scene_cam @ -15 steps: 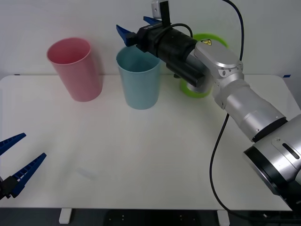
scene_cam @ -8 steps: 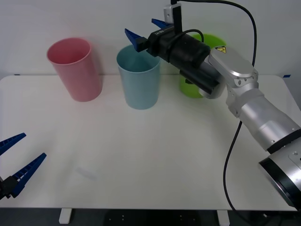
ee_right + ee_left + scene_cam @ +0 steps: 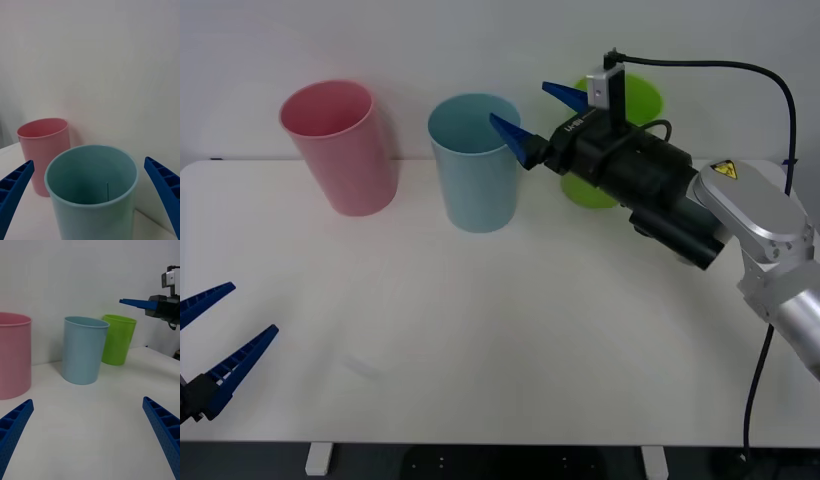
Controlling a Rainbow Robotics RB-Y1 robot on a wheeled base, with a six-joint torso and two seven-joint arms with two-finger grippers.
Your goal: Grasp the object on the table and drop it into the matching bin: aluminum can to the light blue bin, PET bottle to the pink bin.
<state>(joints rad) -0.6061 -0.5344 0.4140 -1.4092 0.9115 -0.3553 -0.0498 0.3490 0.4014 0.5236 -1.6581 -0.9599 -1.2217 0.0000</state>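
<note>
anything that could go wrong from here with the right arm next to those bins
The right gripper, open, hangs just above the rim of the light blue bin, one fingertip close beside it; a sideways swing might clip and tip the bin. The arm crosses in front of the lime green bin, so pulling back low could knock it. The left gripper is open near the table edge.

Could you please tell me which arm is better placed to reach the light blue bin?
Right. The right tool, open, hangs beside the light blue bin's rim; the left tool, also open, is held well above the table's left edge.
</note>
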